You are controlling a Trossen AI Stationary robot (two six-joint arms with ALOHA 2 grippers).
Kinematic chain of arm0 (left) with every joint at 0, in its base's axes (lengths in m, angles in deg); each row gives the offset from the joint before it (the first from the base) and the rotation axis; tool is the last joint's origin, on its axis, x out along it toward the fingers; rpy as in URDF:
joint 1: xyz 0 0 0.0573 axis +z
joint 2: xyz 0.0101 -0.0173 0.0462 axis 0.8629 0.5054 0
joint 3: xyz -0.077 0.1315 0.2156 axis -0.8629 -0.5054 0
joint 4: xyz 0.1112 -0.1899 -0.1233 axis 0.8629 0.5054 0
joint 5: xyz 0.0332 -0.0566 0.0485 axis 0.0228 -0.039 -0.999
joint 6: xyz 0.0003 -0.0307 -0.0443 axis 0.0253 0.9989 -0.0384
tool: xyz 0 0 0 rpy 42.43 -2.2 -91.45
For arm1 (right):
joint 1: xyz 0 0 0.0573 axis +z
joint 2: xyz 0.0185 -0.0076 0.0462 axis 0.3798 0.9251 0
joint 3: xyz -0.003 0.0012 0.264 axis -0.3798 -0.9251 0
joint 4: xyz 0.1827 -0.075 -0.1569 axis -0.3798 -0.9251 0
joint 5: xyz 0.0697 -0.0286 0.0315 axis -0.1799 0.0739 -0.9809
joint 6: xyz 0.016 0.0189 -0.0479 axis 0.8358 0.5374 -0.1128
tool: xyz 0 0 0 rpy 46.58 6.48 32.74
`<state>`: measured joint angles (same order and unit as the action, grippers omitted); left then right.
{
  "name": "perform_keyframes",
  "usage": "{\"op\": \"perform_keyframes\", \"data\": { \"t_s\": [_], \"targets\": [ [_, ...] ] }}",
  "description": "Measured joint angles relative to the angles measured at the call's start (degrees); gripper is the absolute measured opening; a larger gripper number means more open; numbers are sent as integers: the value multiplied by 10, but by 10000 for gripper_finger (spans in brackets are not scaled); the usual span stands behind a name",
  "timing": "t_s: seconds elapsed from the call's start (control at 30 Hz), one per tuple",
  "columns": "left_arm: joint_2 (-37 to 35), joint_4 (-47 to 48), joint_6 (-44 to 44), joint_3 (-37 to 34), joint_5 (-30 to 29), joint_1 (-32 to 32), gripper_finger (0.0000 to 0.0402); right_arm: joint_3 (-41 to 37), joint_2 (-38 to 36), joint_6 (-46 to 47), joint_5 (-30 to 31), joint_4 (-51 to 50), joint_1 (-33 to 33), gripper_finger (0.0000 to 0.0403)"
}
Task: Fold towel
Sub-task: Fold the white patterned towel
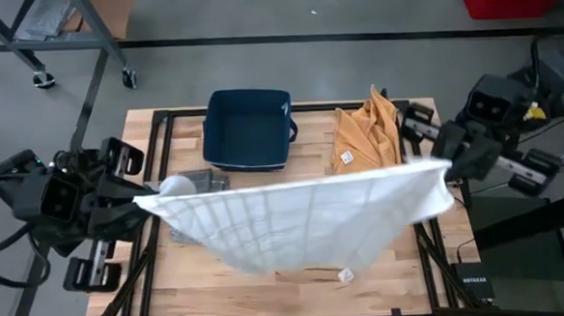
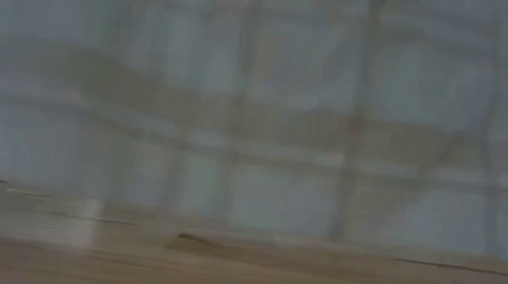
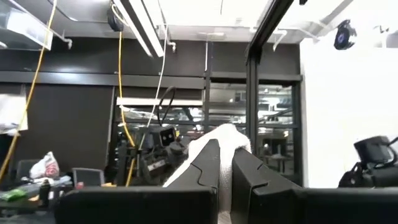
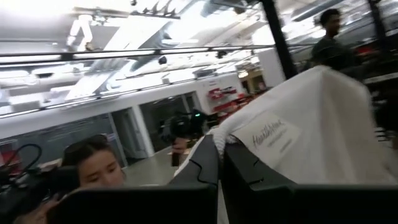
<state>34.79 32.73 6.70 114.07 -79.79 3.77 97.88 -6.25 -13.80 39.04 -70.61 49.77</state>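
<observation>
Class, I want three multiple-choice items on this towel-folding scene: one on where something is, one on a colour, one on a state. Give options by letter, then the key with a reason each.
1. Where is the white towel?
A. Lying flat on the table
B. Stretched in the air between the two pincers
C. Inside the bin

2. What colour is the folded cloth beside the bin?
A. Mustard yellow
B. Green
C. Red

3. How is the left pincer?
A. Open, holding nothing
B. Shut on the bin
C. Shut on a towel corner

Key: B, the high view shows it hanging from the left pincer to the right pincer; A, it lies mustard yellow right of the dark blue bin; C, its fingers close on white fabric.
</observation>
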Motion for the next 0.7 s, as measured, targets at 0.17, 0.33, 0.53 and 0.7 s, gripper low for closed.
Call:
{"op": "perform_keyframes", "data": {
  "t_s": [0.17,0.33,0.53,0.7],
  "targets": [
    [2,1,14,0,21,-7,0,0,2,-14,54,-3,39,5],
    [2,10,13,0,6,-9,0,0,1,-29,86,-25,53,5],
    [8,64,13,0,-102,-9,0,1,-6,-30,132,-119,54,5],
    [24,77,-43,0,-213,-2,0,1,-6,-33,173,-197,52,5]
  ]
}}
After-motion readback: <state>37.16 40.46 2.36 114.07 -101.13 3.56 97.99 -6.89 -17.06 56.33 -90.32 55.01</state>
